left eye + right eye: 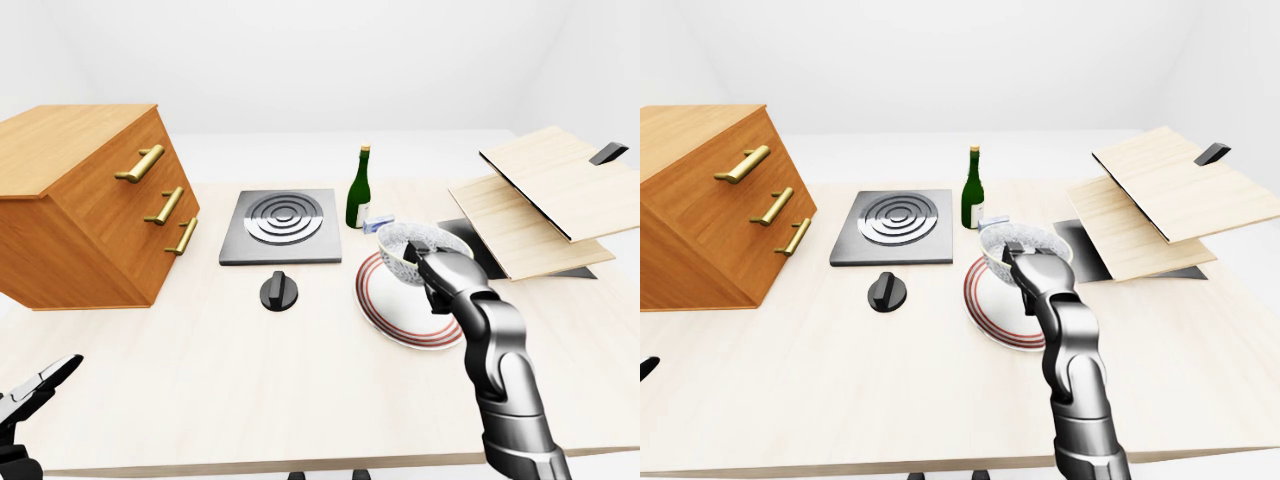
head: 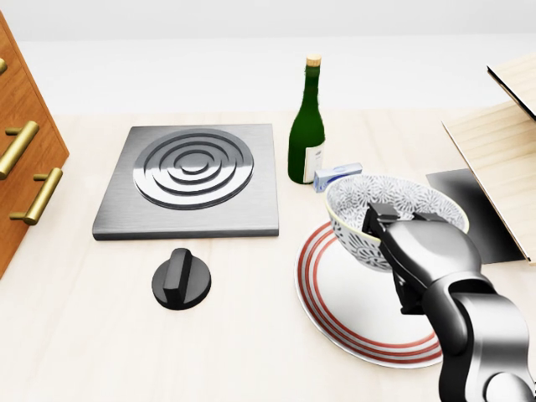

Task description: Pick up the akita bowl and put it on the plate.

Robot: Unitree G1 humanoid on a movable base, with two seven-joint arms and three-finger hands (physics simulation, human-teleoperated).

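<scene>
Right fingers [image 2: 378, 221] grip one akita bowl [image 2: 368, 198] over one plate [image 2: 335, 295]; left fingers [image 1: 42, 381] spread; one bottle [image 2: 306, 126].

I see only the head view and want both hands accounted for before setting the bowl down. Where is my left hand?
Observer: The left hand sits in the left-eye view's bottom-left corner, far from the plate, fingers open and empty.
Operator: What is the wood at my left edge?
Observer: A chest of drawers, standing left of the hob; the left-eye view shows part of its top.
Operator: And the boards on my right?
Observer: Two pale boards lie overlapped; the upper one carries a dark handle at its far corner.
</scene>
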